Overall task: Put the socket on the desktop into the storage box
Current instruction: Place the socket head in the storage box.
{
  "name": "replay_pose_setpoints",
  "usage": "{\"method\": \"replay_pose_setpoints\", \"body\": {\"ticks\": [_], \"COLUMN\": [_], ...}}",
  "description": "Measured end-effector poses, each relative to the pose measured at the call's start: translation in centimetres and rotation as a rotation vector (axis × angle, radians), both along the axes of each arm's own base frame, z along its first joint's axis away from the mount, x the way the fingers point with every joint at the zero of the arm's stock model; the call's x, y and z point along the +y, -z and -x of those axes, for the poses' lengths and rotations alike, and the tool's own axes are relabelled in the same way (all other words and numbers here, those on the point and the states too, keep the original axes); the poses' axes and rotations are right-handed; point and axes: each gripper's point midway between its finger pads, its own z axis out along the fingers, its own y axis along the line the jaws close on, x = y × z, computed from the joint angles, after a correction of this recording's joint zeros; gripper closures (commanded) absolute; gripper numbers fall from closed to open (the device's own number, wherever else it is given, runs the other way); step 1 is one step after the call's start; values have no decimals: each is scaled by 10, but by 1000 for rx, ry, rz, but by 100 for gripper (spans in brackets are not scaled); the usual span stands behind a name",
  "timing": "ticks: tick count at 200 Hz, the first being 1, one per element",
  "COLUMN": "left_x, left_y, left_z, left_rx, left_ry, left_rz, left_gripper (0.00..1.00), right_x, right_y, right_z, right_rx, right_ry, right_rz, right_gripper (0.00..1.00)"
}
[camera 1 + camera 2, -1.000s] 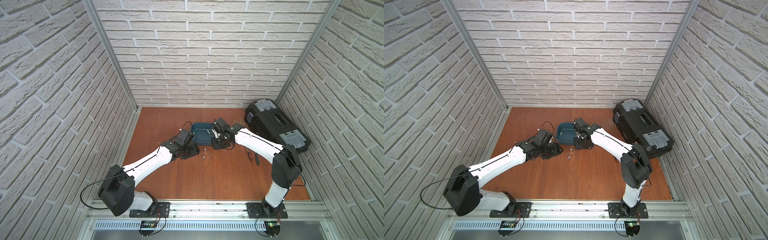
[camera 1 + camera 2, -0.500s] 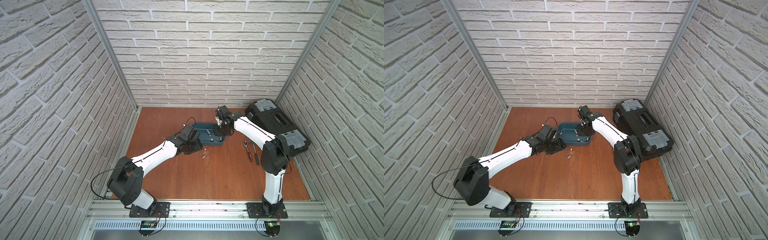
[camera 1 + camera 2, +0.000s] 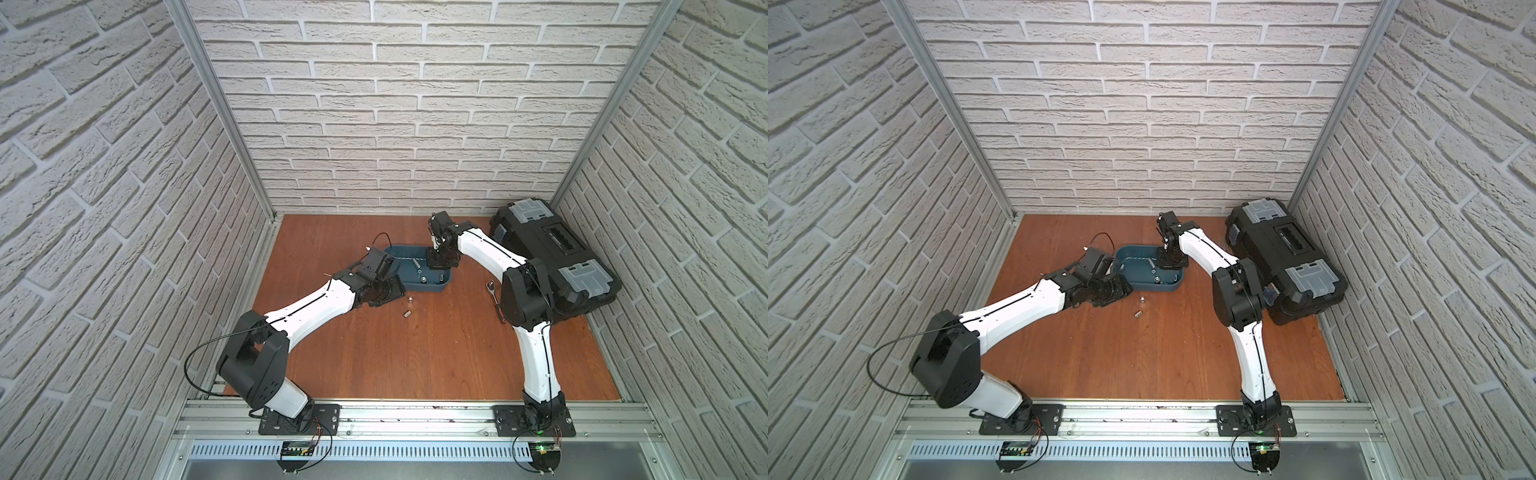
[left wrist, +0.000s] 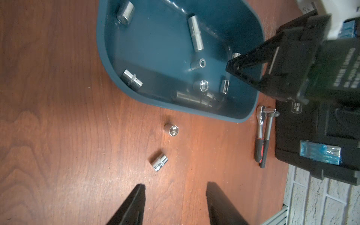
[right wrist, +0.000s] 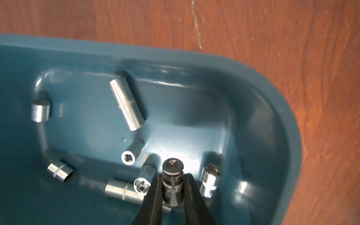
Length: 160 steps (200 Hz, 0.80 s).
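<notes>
Starting from your left, you see the left gripper (image 4: pixel 175 184) low over the desktop (image 4: pixel 48 97), its two fingers apart with nothing between them. Just ahead of it two sockets wait on the wood. The lying socket (image 4: pixel 160 162) is nearer to the fingers. The upright socket (image 4: pixel 171 130), hex opening up, stands near the rim of the storage box (image 4: pixel 101 48). Inside the box several chrome sockets already lie. Further right, the right gripper (image 5: pixel 173 176) hangs over a corner of the box, clamped on a dark socket (image 5: pixel 173 169) that is not yet released. Beyond the box are a ratchet wrench (image 4: pixel 260 124) and the black toolbox (image 3: pixel 552 257).

I judge these sockets to be small steel pieces, heavy for their size, fully stiff and smooth, so they slip and roll easily. Take the lying one across its round wall at the middle, one finger on each side, so it cannot roll away. Take the upright one from above, across its sides.
</notes>
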Motion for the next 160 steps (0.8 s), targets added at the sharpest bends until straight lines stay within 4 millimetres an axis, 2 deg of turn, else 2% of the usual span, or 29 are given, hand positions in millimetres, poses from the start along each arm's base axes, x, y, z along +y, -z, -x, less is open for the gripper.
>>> {"method": "replay_pose_setpoints", "body": {"ticks": [68, 103, 160], "left_x": [3, 5, 6], "left_y": [9, 12, 12], "left_z": [4, 6, 8], "left_rx": [21, 26, 25], "left_ry": [-6, -7, -7], "left_rz": [-10, -14, -13], "left_gripper": [44, 44, 44], "right_x": [-1, -2, -5], "right_y": [15, 17, 12], "right_z": [-14, -15, -16], "right_rx": [17, 27, 23], "right_ry": [25, 28, 33], "right_rz": [9, 19, 29], "right_gripper": [77, 76, 64]}}
